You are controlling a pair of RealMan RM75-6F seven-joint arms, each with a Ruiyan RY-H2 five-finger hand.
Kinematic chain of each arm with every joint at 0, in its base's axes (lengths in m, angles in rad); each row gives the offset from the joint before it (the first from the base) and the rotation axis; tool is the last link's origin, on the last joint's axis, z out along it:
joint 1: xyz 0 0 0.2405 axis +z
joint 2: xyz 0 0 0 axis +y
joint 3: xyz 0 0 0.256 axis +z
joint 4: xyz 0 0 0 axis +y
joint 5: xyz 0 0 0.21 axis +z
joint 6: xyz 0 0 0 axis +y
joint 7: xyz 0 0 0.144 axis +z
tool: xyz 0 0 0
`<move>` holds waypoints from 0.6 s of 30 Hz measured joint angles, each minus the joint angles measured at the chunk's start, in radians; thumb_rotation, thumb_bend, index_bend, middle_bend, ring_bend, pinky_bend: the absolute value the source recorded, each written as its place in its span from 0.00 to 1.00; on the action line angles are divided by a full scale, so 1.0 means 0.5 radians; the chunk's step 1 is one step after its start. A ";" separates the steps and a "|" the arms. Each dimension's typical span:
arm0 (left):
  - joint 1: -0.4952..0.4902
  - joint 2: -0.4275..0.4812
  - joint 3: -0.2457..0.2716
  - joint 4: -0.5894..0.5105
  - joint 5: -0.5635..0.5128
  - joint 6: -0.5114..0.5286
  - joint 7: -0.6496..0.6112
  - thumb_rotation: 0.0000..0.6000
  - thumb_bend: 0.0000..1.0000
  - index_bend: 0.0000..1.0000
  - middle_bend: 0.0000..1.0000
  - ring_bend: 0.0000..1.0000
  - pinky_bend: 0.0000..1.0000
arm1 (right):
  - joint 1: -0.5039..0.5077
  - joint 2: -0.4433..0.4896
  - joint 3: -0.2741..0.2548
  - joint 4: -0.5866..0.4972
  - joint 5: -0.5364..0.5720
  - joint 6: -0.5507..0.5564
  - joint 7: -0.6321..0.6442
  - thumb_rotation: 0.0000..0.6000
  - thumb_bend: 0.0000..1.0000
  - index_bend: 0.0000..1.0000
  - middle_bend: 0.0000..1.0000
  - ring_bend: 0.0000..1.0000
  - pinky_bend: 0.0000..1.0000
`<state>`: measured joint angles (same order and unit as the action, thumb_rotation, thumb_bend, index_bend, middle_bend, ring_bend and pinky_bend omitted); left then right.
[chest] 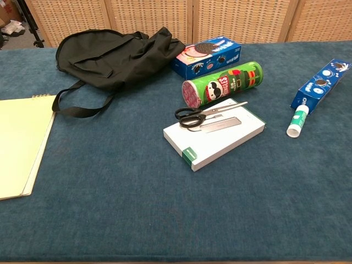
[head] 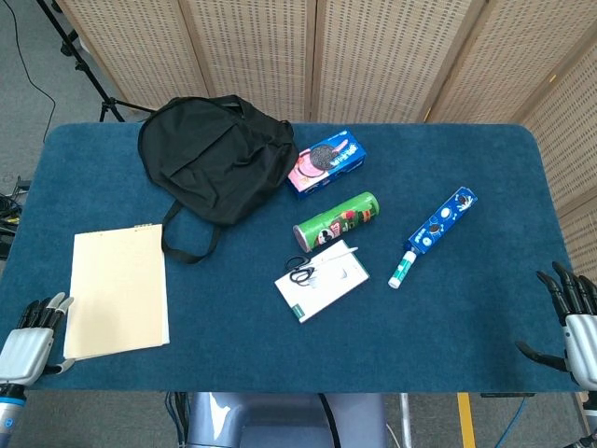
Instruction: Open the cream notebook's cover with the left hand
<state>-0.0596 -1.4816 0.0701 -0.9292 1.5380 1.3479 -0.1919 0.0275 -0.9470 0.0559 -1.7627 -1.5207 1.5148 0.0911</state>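
The cream notebook lies flat and closed at the table's front left, spiral edge at its far end; the chest view shows its right part at the left border. My left hand hovers at the table's front left corner, just left of the notebook's near corner, fingers extended and apart, holding nothing. My right hand sits off the table's front right corner, fingers spread, empty. Neither hand appears in the chest view.
A black backpack lies behind the notebook, its strap looping beside the notebook's far right corner. Mid-table are a cookie box, a green chip can, a white box with scissors, and a blue tube box.
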 measured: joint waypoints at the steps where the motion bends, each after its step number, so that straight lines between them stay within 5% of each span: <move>1: 0.000 -0.003 -0.001 0.004 -0.001 0.000 0.000 1.00 0.11 0.12 0.00 0.00 0.00 | 0.000 0.000 0.000 0.000 -0.001 0.000 0.000 1.00 0.00 0.08 0.00 0.00 0.00; 8: 0.000 -0.024 -0.001 0.039 -0.002 -0.003 0.015 1.00 0.23 0.30 0.00 0.00 0.00 | 0.001 0.002 -0.002 0.001 -0.011 0.001 0.011 1.00 0.00 0.08 0.00 0.00 0.00; 18: 0.001 -0.040 0.005 0.063 0.004 -0.001 0.019 1.00 0.25 0.41 0.00 0.00 0.00 | 0.004 0.003 -0.008 0.005 -0.022 -0.004 0.026 1.00 0.00 0.08 0.00 0.00 0.00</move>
<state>-0.0590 -1.5018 0.0727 -0.8976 1.5403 1.3473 -0.1825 0.0293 -0.9456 0.0520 -1.7605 -1.5319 1.5130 0.1041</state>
